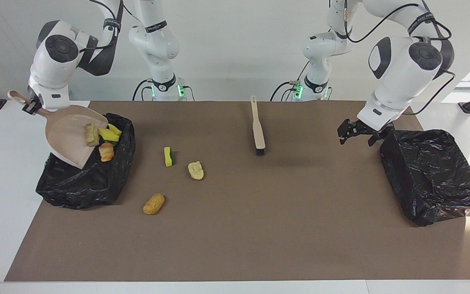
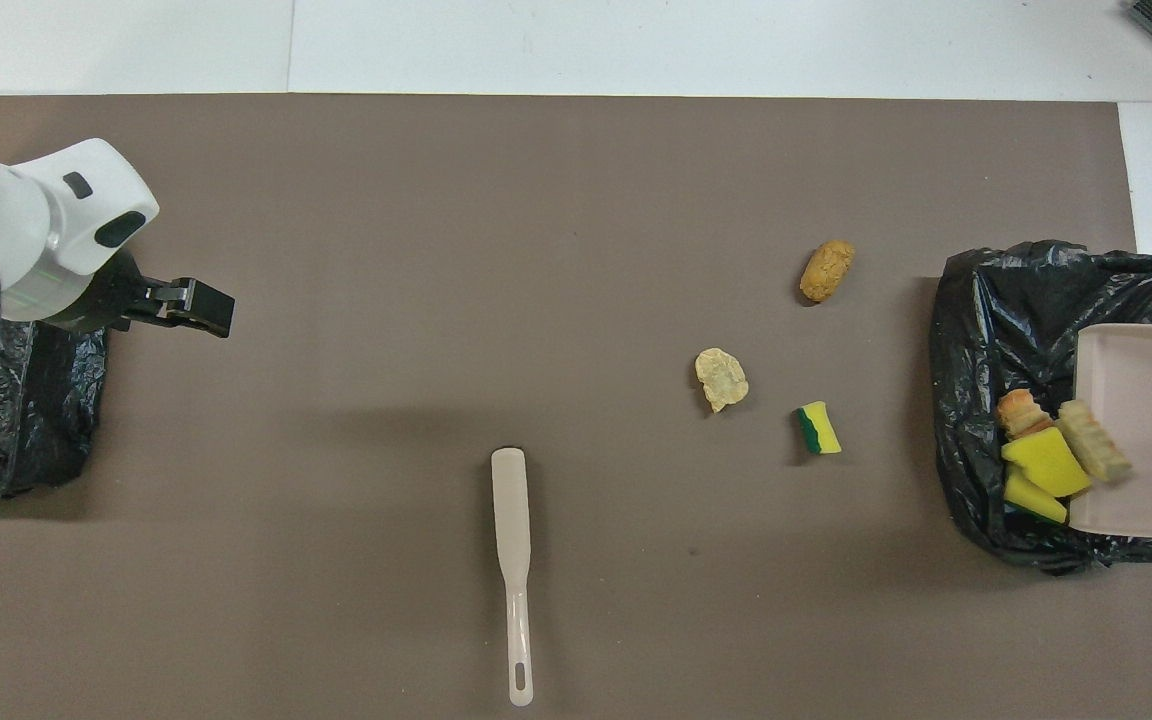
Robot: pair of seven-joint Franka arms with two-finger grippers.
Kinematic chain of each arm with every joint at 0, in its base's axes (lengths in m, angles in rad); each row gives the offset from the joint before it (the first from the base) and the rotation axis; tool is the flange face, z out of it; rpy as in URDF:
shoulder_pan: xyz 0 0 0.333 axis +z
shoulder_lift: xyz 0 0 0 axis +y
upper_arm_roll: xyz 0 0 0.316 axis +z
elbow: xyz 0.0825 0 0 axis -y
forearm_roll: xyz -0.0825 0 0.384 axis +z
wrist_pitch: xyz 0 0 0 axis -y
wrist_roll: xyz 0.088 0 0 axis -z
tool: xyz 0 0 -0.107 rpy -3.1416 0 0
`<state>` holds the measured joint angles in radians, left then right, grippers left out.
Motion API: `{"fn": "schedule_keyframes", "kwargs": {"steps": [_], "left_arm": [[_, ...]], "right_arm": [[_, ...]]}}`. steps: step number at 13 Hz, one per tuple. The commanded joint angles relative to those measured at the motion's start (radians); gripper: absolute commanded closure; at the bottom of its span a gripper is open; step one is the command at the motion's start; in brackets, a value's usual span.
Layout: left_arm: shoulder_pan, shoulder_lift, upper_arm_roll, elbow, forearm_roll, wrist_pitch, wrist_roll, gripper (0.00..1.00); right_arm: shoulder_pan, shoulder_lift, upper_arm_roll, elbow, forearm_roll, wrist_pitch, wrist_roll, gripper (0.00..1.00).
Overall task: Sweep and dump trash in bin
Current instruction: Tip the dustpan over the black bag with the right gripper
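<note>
Beige dustpan (image 1: 67,136), clamped by right gripper (image 1: 31,107), tips trash (image 1: 105,141) seemingly into bin (image 1: 86,179); left gripper (image 1: 359,132) spread.

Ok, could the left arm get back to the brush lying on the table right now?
Probably yes. The left hand is open and empty, raised beside the black bin at its end of the table. The brush lies alone on bare mat, nothing between them; the right hand is busy holding the dustpan.

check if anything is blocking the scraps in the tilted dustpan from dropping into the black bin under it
Nothing visible does. The scraps sit at the dustpan lip, right over the open black bin; the right tool holds the handle, well clear of the lip.
</note>
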<state>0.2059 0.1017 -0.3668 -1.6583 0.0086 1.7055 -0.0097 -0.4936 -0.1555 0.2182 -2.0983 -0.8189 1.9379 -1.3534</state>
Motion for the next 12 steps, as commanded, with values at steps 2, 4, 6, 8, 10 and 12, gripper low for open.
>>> {"fn": "schedule_keyframes", "kwargs": {"steps": [2,4,6,8,10,12], "left_arm": [[0.041,-0.013,-0.012,0.028,0.017,-0.034,0.025,0.0],[0.055,-0.013,-0.012,0.026,0.017,-0.034,0.027,0.0],[0.058,-0.013,-0.012,0.026,0.017,-0.035,0.027,0.0],[0.058,-0.013,-0.012,0.026,0.017,-0.035,0.027,0.0],[0.091,-0.011,-0.012,0.028,0.017,-0.032,0.027,0.0],[0.092,-0.008,-0.014,0.026,0.013,0.018,0.04,0.0]], "right_arm": [[0.03,-0.012,0.004,-0.002,-0.101,-0.033,0.02,1.0],[0.03,-0.016,0.006,0.042,-0.095,-0.054,0.014,1.0],[0.032,-0.01,0.007,0.084,-0.063,-0.083,0.005,1.0],[0.033,-0.009,0.007,0.134,0.01,-0.094,0.005,1.0],[0.033,-0.012,0.007,0.155,0.067,-0.112,0.005,1.0],[0.033,-0.007,0.007,0.175,0.17,-0.119,0.022,1.0]]}}
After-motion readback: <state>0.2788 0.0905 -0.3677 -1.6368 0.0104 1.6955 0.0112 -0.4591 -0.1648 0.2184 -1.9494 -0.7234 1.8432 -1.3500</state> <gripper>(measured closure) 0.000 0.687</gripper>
